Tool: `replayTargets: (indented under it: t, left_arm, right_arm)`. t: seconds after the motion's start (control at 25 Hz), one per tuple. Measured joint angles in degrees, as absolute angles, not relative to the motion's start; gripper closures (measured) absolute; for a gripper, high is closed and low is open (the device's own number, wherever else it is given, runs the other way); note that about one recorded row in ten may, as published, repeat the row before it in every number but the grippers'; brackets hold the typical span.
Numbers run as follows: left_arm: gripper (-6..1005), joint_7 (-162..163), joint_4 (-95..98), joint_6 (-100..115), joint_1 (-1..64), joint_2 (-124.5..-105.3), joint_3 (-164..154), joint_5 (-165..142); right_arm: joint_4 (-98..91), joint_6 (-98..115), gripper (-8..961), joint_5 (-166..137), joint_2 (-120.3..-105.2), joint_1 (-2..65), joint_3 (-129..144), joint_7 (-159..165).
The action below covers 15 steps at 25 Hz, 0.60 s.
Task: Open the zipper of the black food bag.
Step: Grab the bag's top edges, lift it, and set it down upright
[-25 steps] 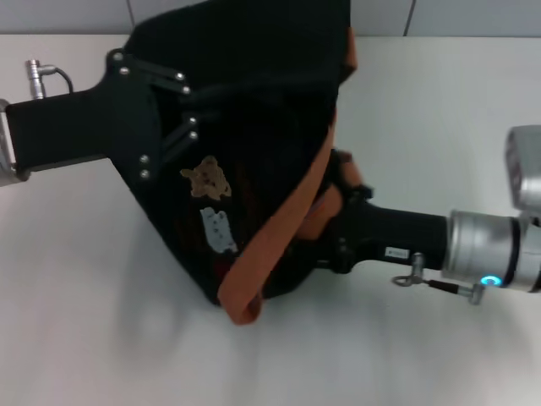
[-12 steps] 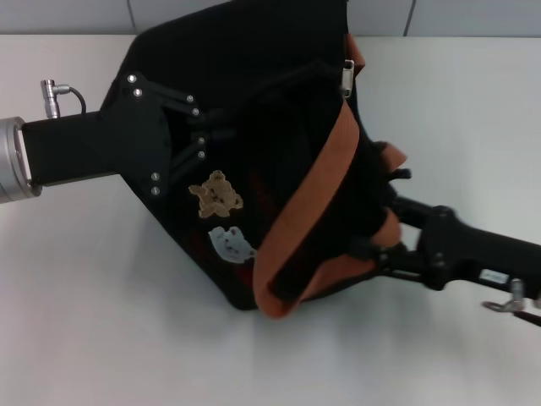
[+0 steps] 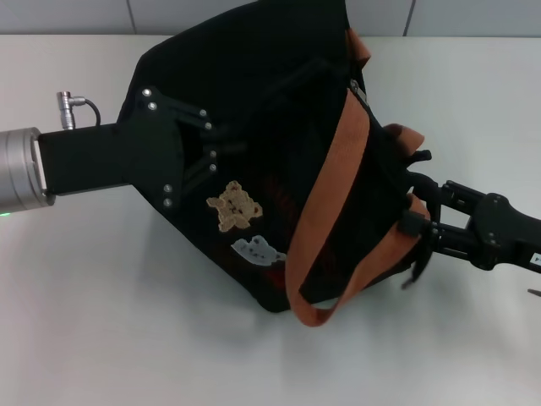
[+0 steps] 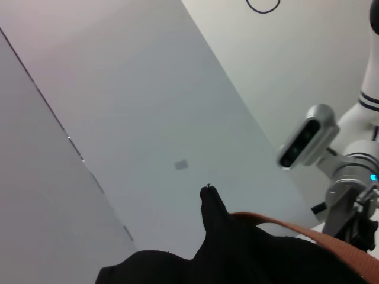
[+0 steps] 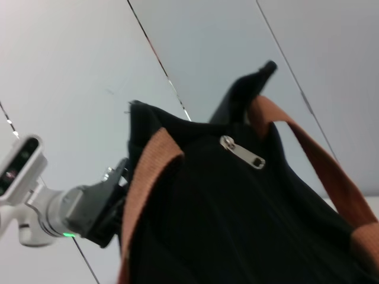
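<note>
The black food bag (image 3: 279,110) lies tilted in the middle of the white table, its bear patch (image 3: 235,205) facing up. My left gripper (image 3: 218,152) comes in from the left and is shut on the bag's fabric. The zipper's silver pull tab (image 3: 358,90) sits at the bag's far upper edge beside an orange strap (image 3: 338,194). The right wrist view shows the tab (image 5: 243,152) lying flat on the bag (image 5: 237,225). My right gripper (image 3: 414,218) is open at the bag's right side, with the other orange handle (image 3: 404,137) beside it.
The bag rests on the white table (image 3: 101,321), with bare surface in front and to the right. A grey panelled wall (image 3: 68,15) runs along the far edge. The left wrist view shows the bag (image 4: 237,254) and the right arm (image 4: 349,177) beyond it.
My left arm has come down a little, carrying the bag with it. My right gripper has drawn back to the right, out from the bag's side. The pull tab has come into sight.
</note>
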State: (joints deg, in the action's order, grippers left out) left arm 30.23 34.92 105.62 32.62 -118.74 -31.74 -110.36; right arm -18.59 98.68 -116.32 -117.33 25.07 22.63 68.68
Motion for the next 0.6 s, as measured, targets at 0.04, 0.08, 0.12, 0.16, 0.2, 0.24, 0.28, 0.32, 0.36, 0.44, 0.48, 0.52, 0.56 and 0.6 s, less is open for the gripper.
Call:
replayTargets:
  t: [0.04,0.08,0.12,0.16,0.2,0.24,0.28,0.32,0.36,0.44,0.48,0.52,0.56,0.6]
  left_arm:
    - [925,30.22,34.87,105.43,32.66,-118.74,-31.99,-110.36]
    - [926,30.22,34.84,105.13,32.67,-118.74,-32.29,-110.37]
    - [926,30.22,34.83,104.91,32.68,-118.74,-32.48,-110.37]
    - [926,30.22,34.81,104.63,32.68,-118.74,-32.73,-110.37]
    - [926,30.22,34.81,104.36,32.67,-118.74,-32.96,-110.36]
    - [926,30.21,34.80,104.17,32.65,-118.74,-33.16,-110.35]
    - [926,30.20,34.80,104.11,32.65,-118.74,-33.17,-110.33]
    - [926,30.18,34.80,104.06,32.65,-118.74,-33.19,-110.29]
    - [926,29.93,34.69,103.99,32.65,-118.74,-33.21,-110.13]
    - [926,29.67,34.55,103.99,32.64,-118.74,-33.22,-110.07]
    - [926,29.30,34.37,104.02,32.60,-118.76,-33.22,-109.89]
    - [926,29.01,34.24,104.09,32.57,-118.77,-33.21,-109.72]
    - [926,28.71,34.09,104.21,32.50,-118.75,-33.21,-109.45]
    - [926,28.71,34.09,104.21,32.50,-118.75,-33.21,-109.45]
  right_arm:
    - [-18.92,98.53,195,-116.46,-117.25,25.01,22.64,68.96]
    - [-19.19,98.47,195,-116.55,-117.16,24.92,22.62,69.12]
    - [-19.46,98.47,195,-116.57,-117.02,24.73,22.54,69.22]
    - [-19.64,98.49,196,-116.59,-116.76,24.48,22.51,69.32]
    - [-19.72,98.49,196,-116.67,-116.48,24.29,22.59,69.41]
    - [-19.72,98.46,197,-116.90,-116.15,24.15,22.94,69.52]
    - [-19.71,98.39,197,-117.54,-115.90,24.11,23.38,69.58]
    - [-19.69,98.34,197,-118.71,-115.71,24.14,23.93,69.61]
    - [-19.74,98.30,198,-121.71,-115.69,24.23,24.57,69.61]
    - [-19.82,98.25,198,-124.39,-115.68,24.26,24.66,69.41]
    - [-19.82,98.25,199,-124.39,-115.68,24.26,24.66,69.41]
    - [-19.83,98.24,199,-125.35,-115.68,24.22,24.66,69.16]
    - [-19.90,98.38,200,-126.17,-115.61,23.91,24.60,68.72]
    - [-19.90,98.38,200,-126.17,-115.61,23.91,24.60,68.72]
